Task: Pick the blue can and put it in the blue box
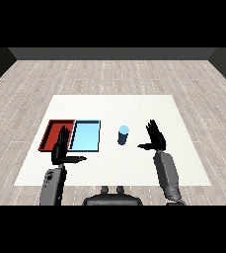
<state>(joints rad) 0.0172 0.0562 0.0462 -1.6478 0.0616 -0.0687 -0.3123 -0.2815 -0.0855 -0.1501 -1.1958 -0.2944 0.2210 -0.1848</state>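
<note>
We judge the reach for the grasp is in hand: our right hand (157, 138) is open, fingers straight, just right of the blue can (123, 135), which stands upright on the desk (134, 106). Next it must close round the can, then carry it left to the blue box (86, 136). Our left hand (61, 149) hangs open too. We count one can, one blue box, one red tray (49, 134).

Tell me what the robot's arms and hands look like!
Each arm is a smooth grey tube, a bit shiny, coming in from a lower corner. The left hand and right hand are all black, each with slim fingers and a thumb sticking out sideways. No cables or sleeves can be seen on them, but there are small dark markings near the top of the left forearm.
</note>
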